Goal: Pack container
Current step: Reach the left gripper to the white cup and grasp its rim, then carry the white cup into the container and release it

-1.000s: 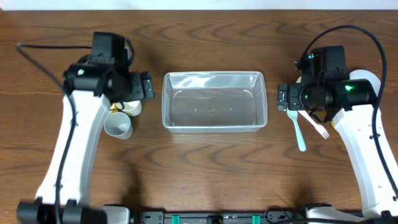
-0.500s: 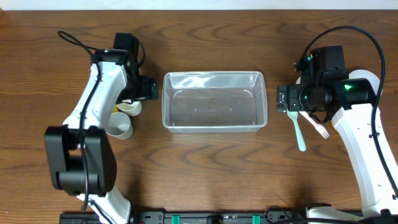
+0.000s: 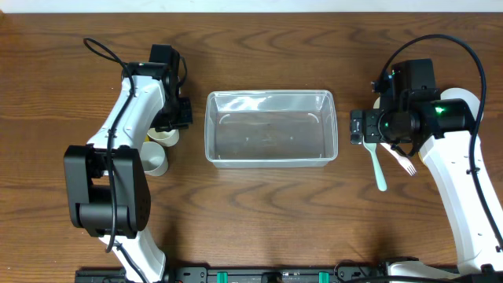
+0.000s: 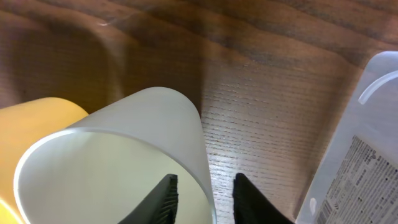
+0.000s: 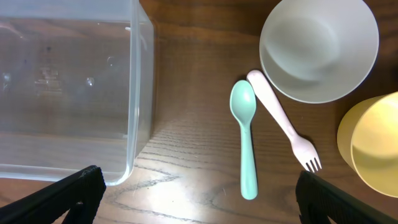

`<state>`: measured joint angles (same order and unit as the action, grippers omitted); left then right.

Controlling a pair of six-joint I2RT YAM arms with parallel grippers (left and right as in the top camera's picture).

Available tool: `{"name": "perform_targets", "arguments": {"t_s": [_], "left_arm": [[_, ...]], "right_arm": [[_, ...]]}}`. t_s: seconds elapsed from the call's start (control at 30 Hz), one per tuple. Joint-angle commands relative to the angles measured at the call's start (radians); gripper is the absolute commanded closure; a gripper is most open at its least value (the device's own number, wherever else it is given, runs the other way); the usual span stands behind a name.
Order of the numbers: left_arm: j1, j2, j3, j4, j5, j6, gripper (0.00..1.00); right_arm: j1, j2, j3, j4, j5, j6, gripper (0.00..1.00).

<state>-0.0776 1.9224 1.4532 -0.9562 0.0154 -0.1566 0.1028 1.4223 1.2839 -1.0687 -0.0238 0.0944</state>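
The container (image 3: pixel 271 95) is a clear tub at the table's middle with nothing in it; it also shows at the right of the left wrist view (image 4: pixel 367 155) and at the left of the right wrist view (image 5: pixel 62 93). My left gripper (image 3: pixel 182 112) is left of the tub. Its fingers (image 4: pixel 204 182) have narrowed astride the wall of a white cup (image 4: pixel 143 124), one inside and one outside, a small gap on each side. My right gripper (image 3: pixel 358 126) hangs wide open right of the tub, above bare wood (image 5: pixel 196 186).
A yellow cup (image 4: pixel 31 124) touches the white cup. Another white cup (image 3: pixel 149 161) stands nearer the front. A teal spoon (image 5: pixel 247 137), a pink fork (image 5: pixel 283 121), a white bowl (image 5: pixel 318 46) and a yellow cup (image 5: pixel 373 143) lie right of the tub.
The left arm has swung in and lowered its gripper onto the white cup's rim, and its jaws have narrowed from wide open. The right arm has not moved.
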Motion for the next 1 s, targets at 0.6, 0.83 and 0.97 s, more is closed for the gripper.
{"name": "perform_targets", "arguments": {"t_s": [0.6, 0.83, 0.97], "left_arm": [[-0.022, -0.075, 0.079, -0.011, -0.013, 0.006, 0.94], [-0.14, -0.207, 0.294, -0.166, -0.012, 0.005, 0.94], [-0.277, -0.264, 0.325, -0.188, -0.012, 0.005, 0.94]], "right_arm": [[-0.006, 0.005, 0.016, -0.005, -0.003, -0.013, 0.01], [-0.006, 0.005, 0.016, -0.005, -0.003, -0.014, 0.01], [-0.006, 0.005, 0.016, -0.005, -0.003, -0.014, 0.01]]}}
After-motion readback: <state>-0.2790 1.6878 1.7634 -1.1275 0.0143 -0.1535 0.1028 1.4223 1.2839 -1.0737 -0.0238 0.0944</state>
